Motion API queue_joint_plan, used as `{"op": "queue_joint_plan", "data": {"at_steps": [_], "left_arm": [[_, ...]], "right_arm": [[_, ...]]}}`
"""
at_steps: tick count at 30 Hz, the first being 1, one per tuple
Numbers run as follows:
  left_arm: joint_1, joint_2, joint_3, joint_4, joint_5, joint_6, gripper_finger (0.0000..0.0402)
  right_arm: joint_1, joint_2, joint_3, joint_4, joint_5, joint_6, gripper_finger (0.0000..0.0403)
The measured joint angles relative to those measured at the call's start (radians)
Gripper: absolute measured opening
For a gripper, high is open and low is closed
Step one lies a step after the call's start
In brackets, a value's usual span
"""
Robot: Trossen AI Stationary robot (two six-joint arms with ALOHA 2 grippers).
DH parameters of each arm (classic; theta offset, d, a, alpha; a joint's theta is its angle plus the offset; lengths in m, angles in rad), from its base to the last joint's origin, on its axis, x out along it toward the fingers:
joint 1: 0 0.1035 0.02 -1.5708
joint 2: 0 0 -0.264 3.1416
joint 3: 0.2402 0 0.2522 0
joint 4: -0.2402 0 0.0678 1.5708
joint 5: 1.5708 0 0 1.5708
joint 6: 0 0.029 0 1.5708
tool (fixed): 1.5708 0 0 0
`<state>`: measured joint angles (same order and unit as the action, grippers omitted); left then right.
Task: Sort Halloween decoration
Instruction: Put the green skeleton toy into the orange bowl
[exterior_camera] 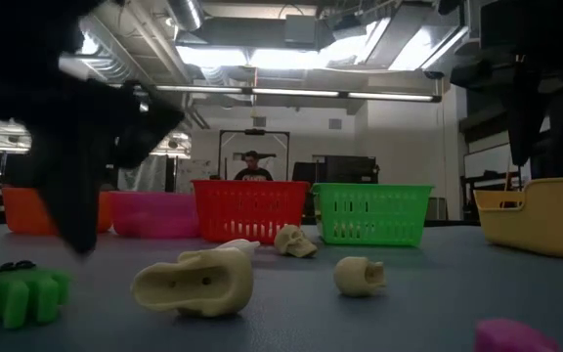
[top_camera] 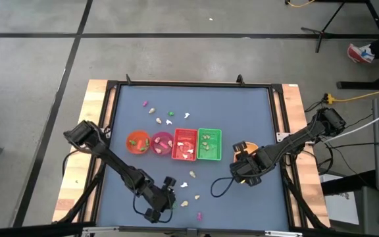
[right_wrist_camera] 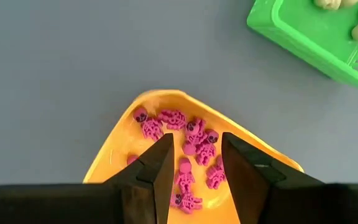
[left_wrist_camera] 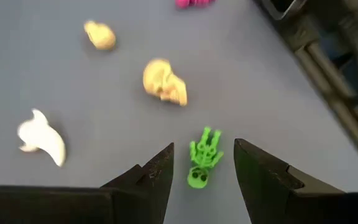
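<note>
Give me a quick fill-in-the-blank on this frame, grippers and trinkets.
1. The left gripper hangs open over a ____ skeleton trinket.
2. The right gripper hangs open over a yellow tray holding ____ skeletons.
3. The green basket sits directly beside the ____ basket.

Missing words: green; magenta-pink; red

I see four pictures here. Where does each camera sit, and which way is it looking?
High: overhead, straight down on the table and both arms.
Low: table height, level past a green skeleton to the baskets.
Left wrist: on the left arm, open jaws either side of that green skeleton.
Right wrist: on the right arm, open jaws over pink skeletons in a yellow tray.
</note>
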<state>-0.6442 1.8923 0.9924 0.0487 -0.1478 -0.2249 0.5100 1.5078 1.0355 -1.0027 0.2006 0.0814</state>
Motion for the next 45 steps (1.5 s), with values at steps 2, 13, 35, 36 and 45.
{"op": "queue_joint_plan", "data": {"at_steps": [2,13,35,36,45], "left_arm": [[-0.001,0.019,0.0,0.004,0.0,0.006,0.0151],[-0.002,0.05,0.001,0.026,-0.023,0.009,0.0145],[-0.013,0.051,0.001,0.02,-0.027,-0.009,0.0047],[-0.013,0.051,0.001,0.02,-0.027,-0.009,0.0045],[-0.01,-0.001,-0.002,0.002,-0.034,-0.009,0.0041]], "right_arm": [[0.0,0.0,0.0,0.017,0.0,0.0,0.0134],[0.0,0.0,0.0,0.054,0.0,0.0,0.0134],[0.0,0.0,0.0,0.222,0.0,-0.004,0.0134],[0.0,0.0,0.0,0.222,0.0,-0.007,0.0134],[0.0,0.0,0.0,0.225,0.0,-0.008,0.0134]]}}
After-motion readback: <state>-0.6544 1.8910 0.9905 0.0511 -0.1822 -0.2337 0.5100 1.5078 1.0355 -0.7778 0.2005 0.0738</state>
